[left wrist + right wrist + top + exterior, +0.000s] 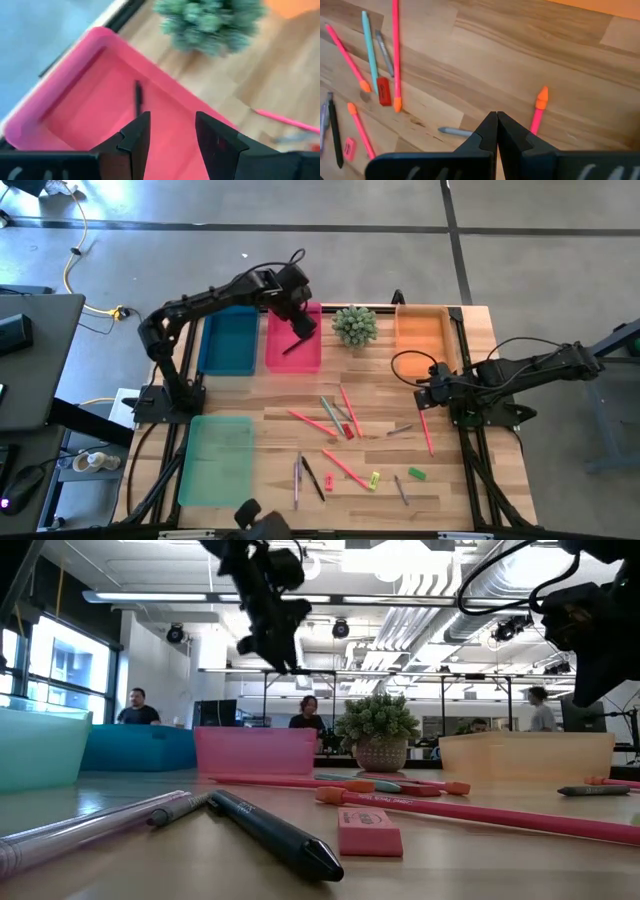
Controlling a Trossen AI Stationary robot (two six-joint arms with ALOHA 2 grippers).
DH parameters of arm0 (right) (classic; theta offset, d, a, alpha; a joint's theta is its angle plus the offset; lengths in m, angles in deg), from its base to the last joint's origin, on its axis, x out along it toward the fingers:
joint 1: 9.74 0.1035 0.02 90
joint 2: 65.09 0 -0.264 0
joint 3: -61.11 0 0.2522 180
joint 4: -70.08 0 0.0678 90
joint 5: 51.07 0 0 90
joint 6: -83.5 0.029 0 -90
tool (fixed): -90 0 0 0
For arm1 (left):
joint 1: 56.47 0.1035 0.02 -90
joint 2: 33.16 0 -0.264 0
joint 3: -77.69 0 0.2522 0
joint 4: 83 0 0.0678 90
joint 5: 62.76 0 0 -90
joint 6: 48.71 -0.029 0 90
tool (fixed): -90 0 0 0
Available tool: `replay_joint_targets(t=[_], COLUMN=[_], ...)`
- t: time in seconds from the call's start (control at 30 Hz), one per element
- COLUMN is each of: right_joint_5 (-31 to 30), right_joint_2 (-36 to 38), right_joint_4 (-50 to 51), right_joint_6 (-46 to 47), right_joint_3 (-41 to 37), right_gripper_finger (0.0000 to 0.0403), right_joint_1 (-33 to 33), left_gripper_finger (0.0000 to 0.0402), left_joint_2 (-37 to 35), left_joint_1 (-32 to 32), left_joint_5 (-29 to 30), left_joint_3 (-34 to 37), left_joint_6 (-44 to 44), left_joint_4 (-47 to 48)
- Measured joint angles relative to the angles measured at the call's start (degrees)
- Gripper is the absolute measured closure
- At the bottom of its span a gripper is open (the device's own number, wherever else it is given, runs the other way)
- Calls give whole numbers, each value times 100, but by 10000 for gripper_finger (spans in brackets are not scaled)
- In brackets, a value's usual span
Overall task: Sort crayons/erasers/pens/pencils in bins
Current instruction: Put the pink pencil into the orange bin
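Observation:
My left gripper (302,323) hangs open and empty above the pink bin (312,360); in the left wrist view its fingers (135,140) stand over the bin's floor (90,105). A dark pen (138,97) lies flat in that bin. My right gripper (424,388) is shut and empty, just above the table at the right, near a pink pencil with an orange tip (538,107). The teal bin (228,340), the orange bin (422,335) and the pale-green bin (217,460) stand on the table. A green eraser (416,473), a yellow one, a red one and a pink one (348,431) (328,482) lie among the sticks.
A small spiky green plant in a pot (354,325) stands between the pink and orange bins. Several pink pencils, pens and grey crayons (335,415) lie scattered over the table's middle and near part. A dark pen (275,832) and a pink eraser (369,832) lie close to the low camera.

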Motion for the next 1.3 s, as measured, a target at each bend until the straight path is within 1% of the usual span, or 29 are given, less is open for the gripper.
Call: replay_joint_targets(t=[0.13, 0.23, 0.33, 0.43, 0.57, 0.67, 0.87, 1.07, 1.17, 1.3], right_joint_5=[113, 155, 184, 184, 184, 184, 184, 182, 181, 93], right_joint_2=[-179, -444, -740, -1015, -1331, -1534, -1894, -2161, -2252, -2386], right_joint_4=[-335, -602, -628, -574, -484, -506, -485, -405, -295, -187], right_joint_6=[-122, -257, -258, -204, -1, 107, 133, 131, 131, 173], right_joint_3=[0, 0, 0, 0, 0, 0, 0, 0, 0, 0], right_gripper_finger=[402, 402, 402, 402, 402, 402, 402, 399, 382, 335], right_joint_1=[0, 1, 0, 0, 0, 0, 0, 0, -2, -4], left_gripper_finger=[259, 259, 259, 259, 259, 259, 259, 259, 259, 259], left_joint_2=[-403, -752, -1110, -1480, -1952, -2180, -2267, -2267, -2265, -2264], left_joint_1=[-251, -486, -745, -998, -1284, -1449, -1648, -1690, -1690, -1690], left_joint_5=[-76, -75, -11, 14, 18, 38, 303, 315, 315, 315], left_joint_3=[172, 499, 902, 1419, 2081, 2401, 2487, 2487, 2487, 2487], left_joint_6=[5, 231, 492, 828, 1303, 1551, 1608, 1561, 1566, 1568], left_joint_4=[191, 194, 108, -279, -1048, -1547, -1578, -1578, -1580, -1613])
